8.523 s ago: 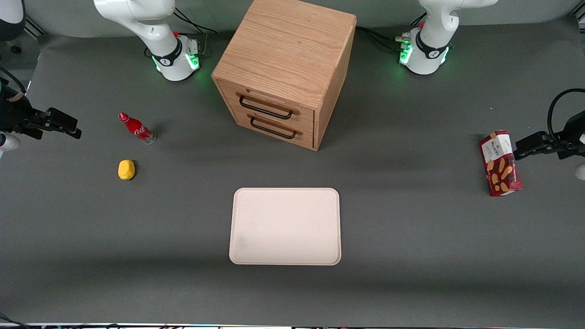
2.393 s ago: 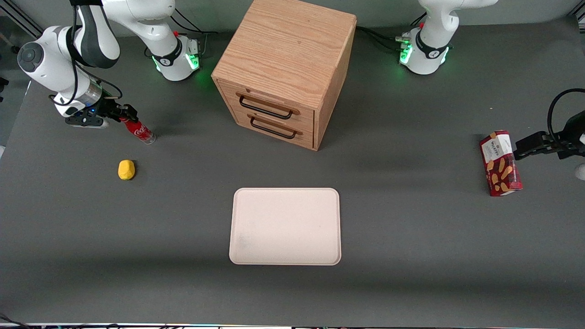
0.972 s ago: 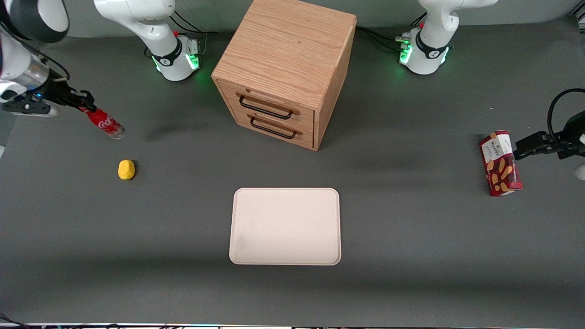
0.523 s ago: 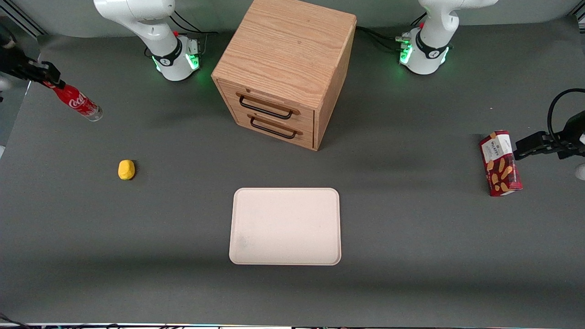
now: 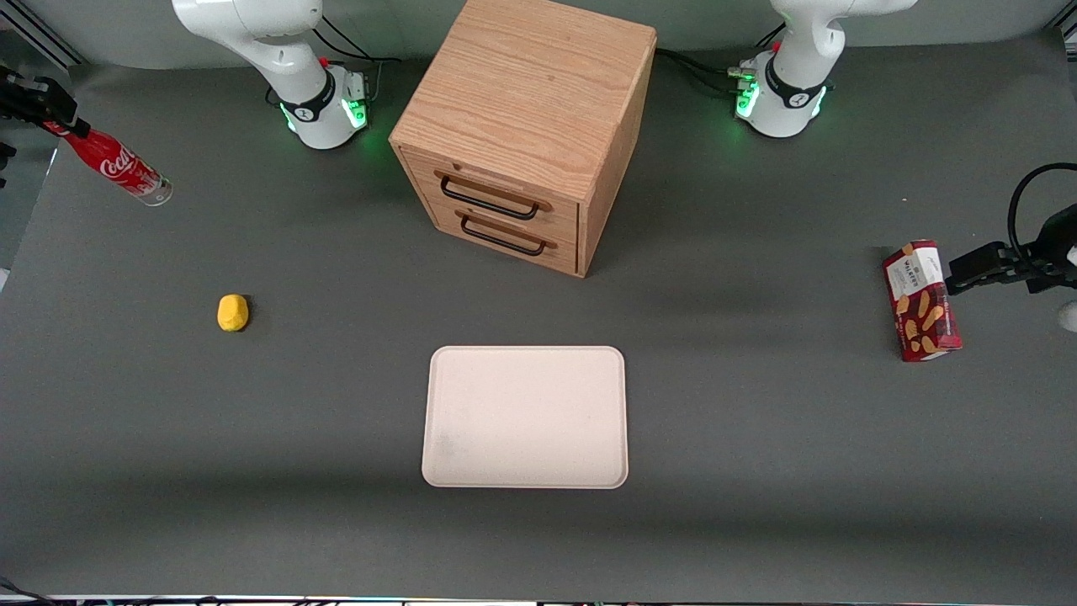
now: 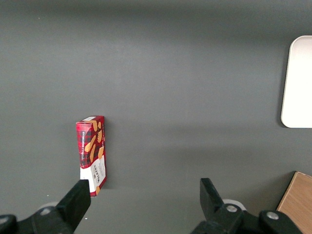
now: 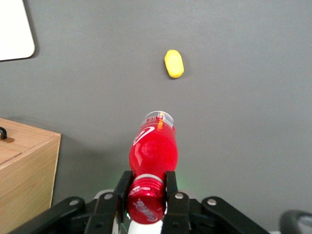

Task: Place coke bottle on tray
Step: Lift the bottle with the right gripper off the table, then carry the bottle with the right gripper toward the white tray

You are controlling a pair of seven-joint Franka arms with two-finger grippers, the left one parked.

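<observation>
Grey table (image 5: 336,522), gripper (image 5: 59,126) gripping coke bottle (image 5: 114,167)

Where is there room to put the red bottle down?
The tray is bare all over. Bare table also lies between the tray and the yellow lump, and between the tray and the snack box. The wooden drawer cabinet fills the middle. The hand grips the coke bottle by its neck, in the air over the working arm's end.

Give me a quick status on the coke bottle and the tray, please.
End effector shut on coke bottle at its cap, lifted above the working arm's end of the table. Tray bare, nearer the front camera. Lemon lies between; clear it.
</observation>
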